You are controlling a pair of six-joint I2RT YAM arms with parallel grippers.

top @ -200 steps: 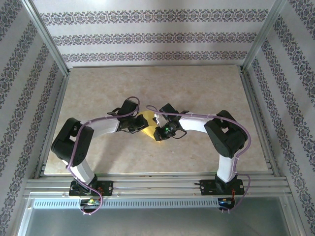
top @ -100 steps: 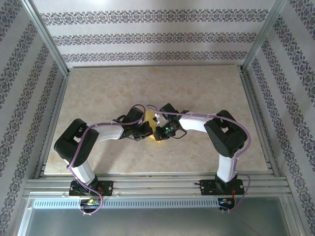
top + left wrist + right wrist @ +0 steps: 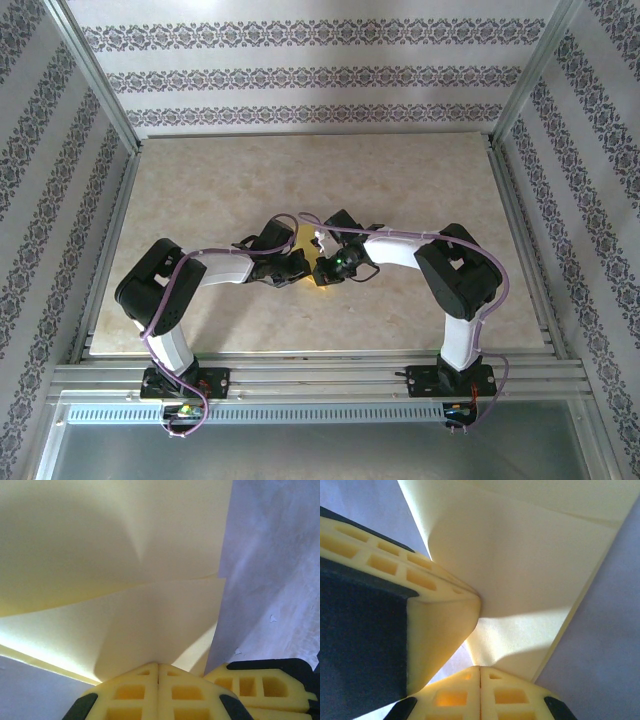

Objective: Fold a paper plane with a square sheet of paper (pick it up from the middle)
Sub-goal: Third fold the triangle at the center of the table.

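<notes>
Seen from above, the left hand point(image 3: 284, 263) and right hand point(image 3: 330, 262) met at the middle of the marble surface point(image 3: 420, 190). The yellow square sheet of paper point(image 3: 306, 240) was caught between them, with the left hand at its 8 o'clock and the right at its 4 o'clock.

At the left wrist, the pads were pressed together at 6 o'clock, gripping the sheet, which fanned upward in two creased layers.

At the right wrist, that hand's pads likewise clamped the paper's lower edge, and a folded flap spread toward 1 o'clock.

Judging by the layers, early folding was done. The pointed nose and wings were yet to be made.
</notes>
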